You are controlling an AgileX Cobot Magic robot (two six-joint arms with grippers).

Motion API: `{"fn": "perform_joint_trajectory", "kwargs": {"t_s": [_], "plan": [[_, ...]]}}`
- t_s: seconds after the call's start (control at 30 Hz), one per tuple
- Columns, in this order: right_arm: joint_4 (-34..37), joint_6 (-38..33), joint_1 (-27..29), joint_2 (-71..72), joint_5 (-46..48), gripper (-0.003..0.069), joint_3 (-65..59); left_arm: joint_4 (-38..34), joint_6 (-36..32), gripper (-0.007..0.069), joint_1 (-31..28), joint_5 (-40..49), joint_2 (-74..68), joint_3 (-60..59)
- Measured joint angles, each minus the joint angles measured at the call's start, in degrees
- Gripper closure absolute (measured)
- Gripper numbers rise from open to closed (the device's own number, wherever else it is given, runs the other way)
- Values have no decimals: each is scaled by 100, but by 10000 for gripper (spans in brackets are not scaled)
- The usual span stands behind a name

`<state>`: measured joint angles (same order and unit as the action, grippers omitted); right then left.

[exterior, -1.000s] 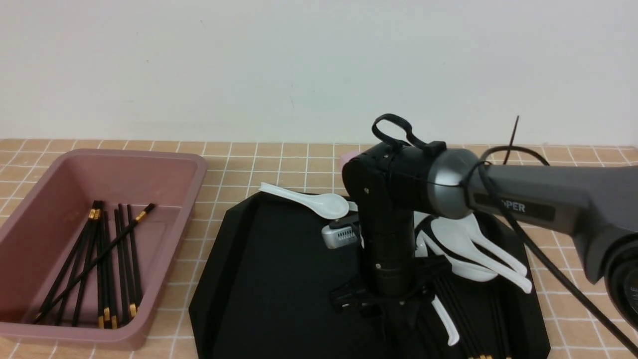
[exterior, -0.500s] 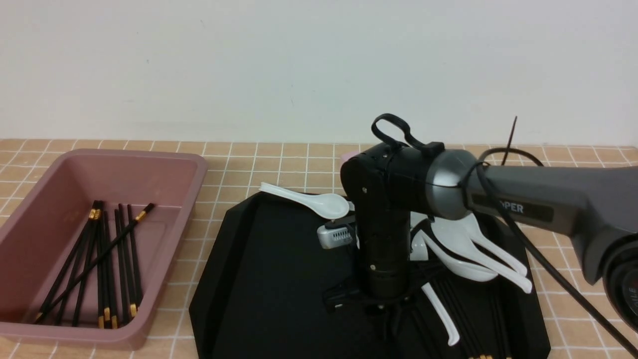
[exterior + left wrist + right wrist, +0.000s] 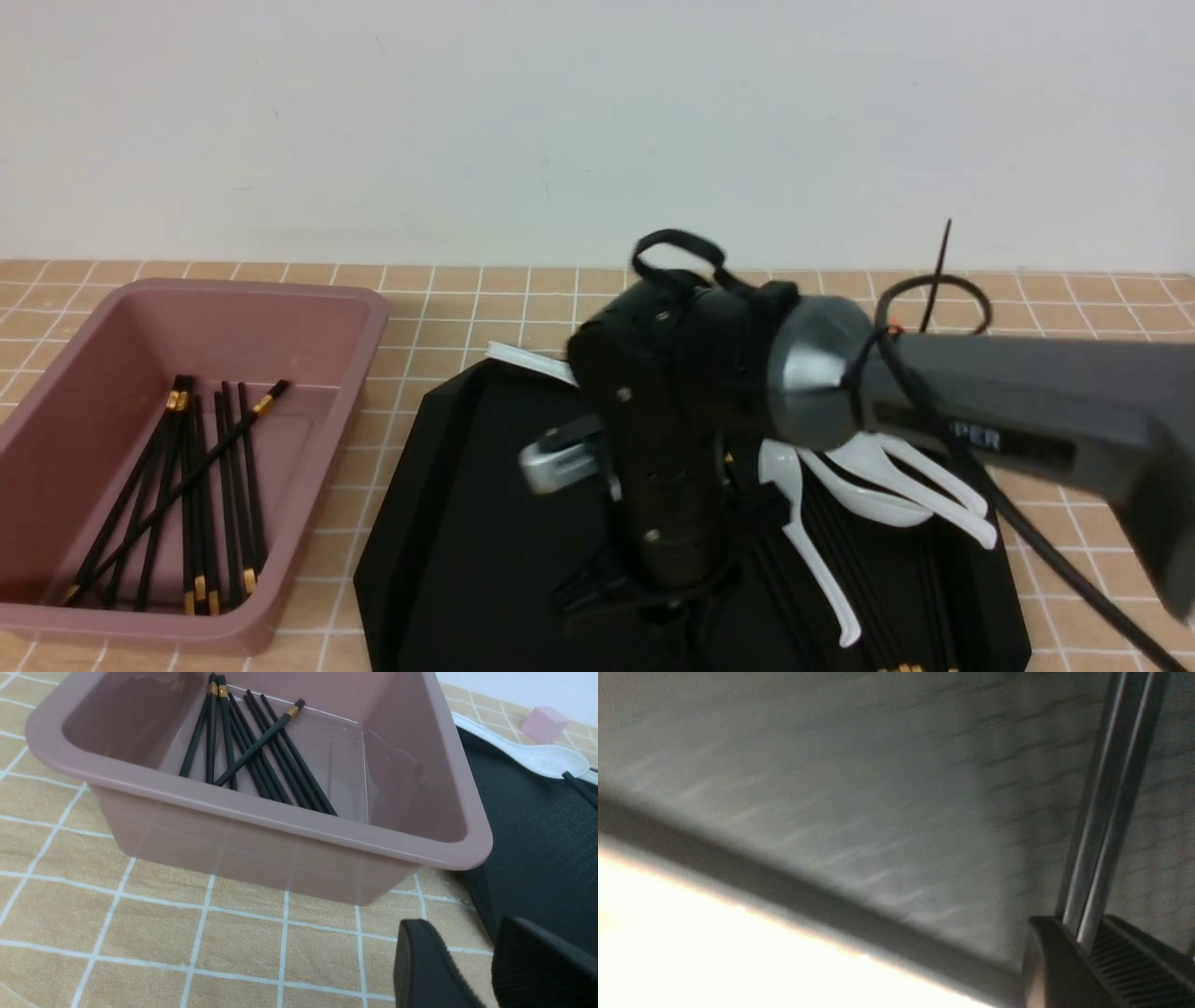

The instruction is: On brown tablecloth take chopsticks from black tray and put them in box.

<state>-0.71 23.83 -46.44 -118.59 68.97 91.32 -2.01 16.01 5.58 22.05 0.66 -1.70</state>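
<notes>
The tan gridded tablecloth (image 3: 523, 299) carries the black tray (image 3: 467, 523) and, to its left, the pink box (image 3: 364, 317) with several chopsticks (image 3: 187, 485) inside. Over the tray, the right gripper (image 3: 1085, 938) pinches two more between its narrowed fingers. The left gripper (image 3: 486, 961) stands parted and empty near the box.

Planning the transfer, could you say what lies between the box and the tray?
Only a bare strip of tablecloth, clearest in the front view.

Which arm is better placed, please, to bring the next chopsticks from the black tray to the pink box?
Right. The right gripper is shut on chopsticks over the black tray. The left gripper hangs open and empty above the tablecloth beside the pink box.
</notes>
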Motion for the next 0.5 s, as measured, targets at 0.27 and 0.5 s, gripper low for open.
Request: {"fn": "perform_joint_trajectory", "kwargs": {"t_s": [0.27, 0.5], "plan": [[71, 0, -391, 148, 99, 547, 888, 0, 0, 386, 0, 0, 0, 0], [1026, 0, -391, -111, -1674, 547, 2485, 0, 0, 386, 0, 0, 0, 0]]}}
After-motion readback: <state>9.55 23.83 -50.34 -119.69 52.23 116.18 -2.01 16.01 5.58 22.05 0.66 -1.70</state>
